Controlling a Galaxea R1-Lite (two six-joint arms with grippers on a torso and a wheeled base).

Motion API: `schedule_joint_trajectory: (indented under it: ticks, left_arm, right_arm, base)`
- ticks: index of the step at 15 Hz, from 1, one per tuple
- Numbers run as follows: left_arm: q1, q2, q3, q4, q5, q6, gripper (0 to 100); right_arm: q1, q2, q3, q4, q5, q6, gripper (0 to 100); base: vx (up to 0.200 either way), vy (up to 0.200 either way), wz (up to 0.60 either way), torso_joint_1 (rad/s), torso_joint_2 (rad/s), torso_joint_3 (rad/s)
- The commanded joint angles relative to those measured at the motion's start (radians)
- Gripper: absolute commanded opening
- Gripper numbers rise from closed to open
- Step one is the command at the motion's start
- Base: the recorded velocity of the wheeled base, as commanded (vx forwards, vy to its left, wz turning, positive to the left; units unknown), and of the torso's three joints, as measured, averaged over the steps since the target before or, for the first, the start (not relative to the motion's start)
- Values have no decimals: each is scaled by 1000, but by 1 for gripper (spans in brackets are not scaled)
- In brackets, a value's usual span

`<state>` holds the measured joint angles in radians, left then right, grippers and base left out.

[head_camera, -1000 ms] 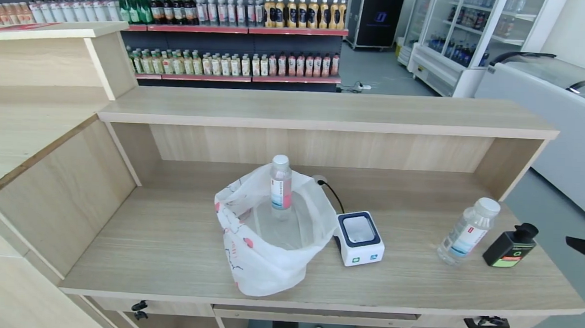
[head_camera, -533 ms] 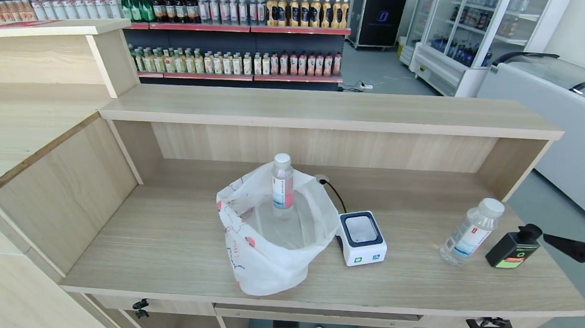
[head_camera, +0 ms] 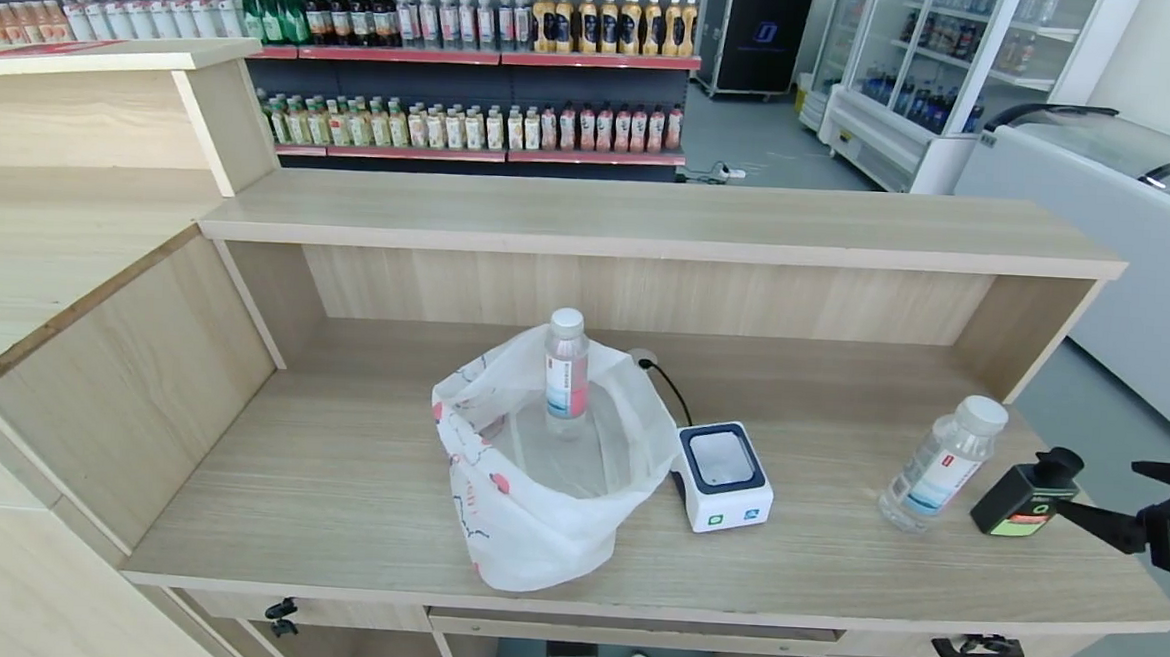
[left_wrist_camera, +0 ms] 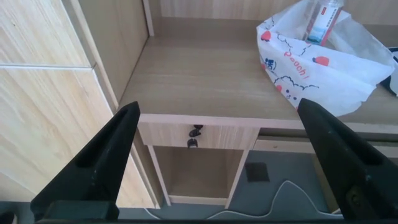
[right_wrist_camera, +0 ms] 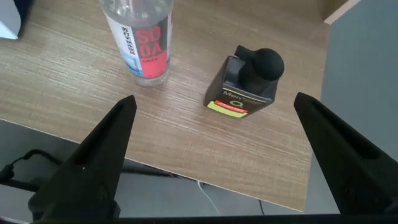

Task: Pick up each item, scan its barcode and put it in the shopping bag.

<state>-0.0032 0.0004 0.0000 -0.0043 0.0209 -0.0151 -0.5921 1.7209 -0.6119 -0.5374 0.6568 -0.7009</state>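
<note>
Black bottle (right_wrist_camera: 244,87) sits just left of the right tool (head_camera: 1097,486), which is spread wide. Squarish, green label, round black cap.

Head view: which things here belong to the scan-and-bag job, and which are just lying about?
Job: shopping bag, bagged bottle, scanner, clear bottle on the counter, black bottle.
Lying about: drink shelves behind, chest freezer, drawer keys.
</note>
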Motion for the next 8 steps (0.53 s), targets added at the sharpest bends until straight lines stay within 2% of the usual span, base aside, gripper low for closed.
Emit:
schedule_joint_trajectory:
  ticks: [1,8]
  left_arm:
    - [0,0,0,0,1,0,100]
    - [0,0,0,0,1,0,100]
  right_arm:
    - [11,83,-5,-29,18,-19,100]
    - [120,240,-19,-202,26,-26,100]
  base:
    - [0,0,0,0,0,0]
    - [0,0,0,0,0,0]
